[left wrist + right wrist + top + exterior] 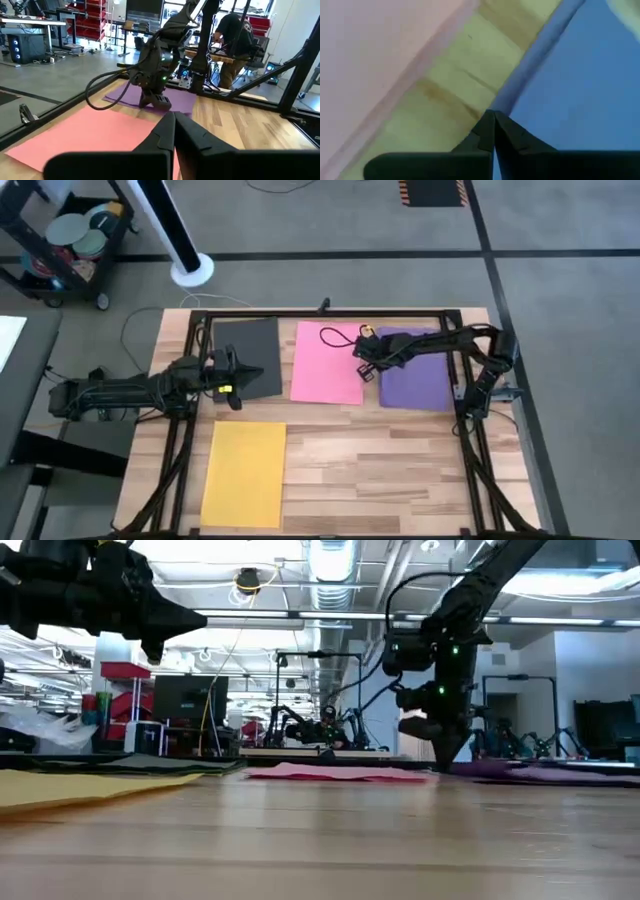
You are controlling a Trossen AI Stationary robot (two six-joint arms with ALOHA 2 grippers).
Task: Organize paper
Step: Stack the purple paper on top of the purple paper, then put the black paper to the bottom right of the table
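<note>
A: Pale plank table (400,460) with a black frame, grey floor around it, workshop shelves and screens beyond in the low view.

B: Papers?

A: Four visible from above. Black sheet (250,358) at about 11 o'clock from table centre, pink sheet (328,362) near 12, purple sheet (415,370) toward 1 to 2, yellow sheet (244,473) down at 7 to 8. All flat on the wood, none overlapping. Narrow strip of bare wood between pink and purple.

B: Right gripper?

A: Right gripper (366,373) down at the purple sheet's edge nearest the pink one, tip pointing at the table. Fingers pressed together, nothing between them. From its own wrist view, tip (493,116) right over the purple sheet's edge, wood strip and pink just beside. From the low view, tip (442,762) at the paper, seemingly touching; contact not certain.

B: Left one?

A: Left gripper (232,385) over the black sheet's lower edge, at 9 to 10 o'clock from table centre, raised well clear of the surface per the low view (165,625). Fingers closed too, empty, as seen in its wrist view (173,120). Pointing toward 3 o'clock, at the pink sheet and the other arm.

B: Anything else?

A: A person (237,37) bent over a bench in the background, facing away. White post base (192,270) and a cart (70,245) on the floor past the table at 10 to 11 o'clock.
</note>
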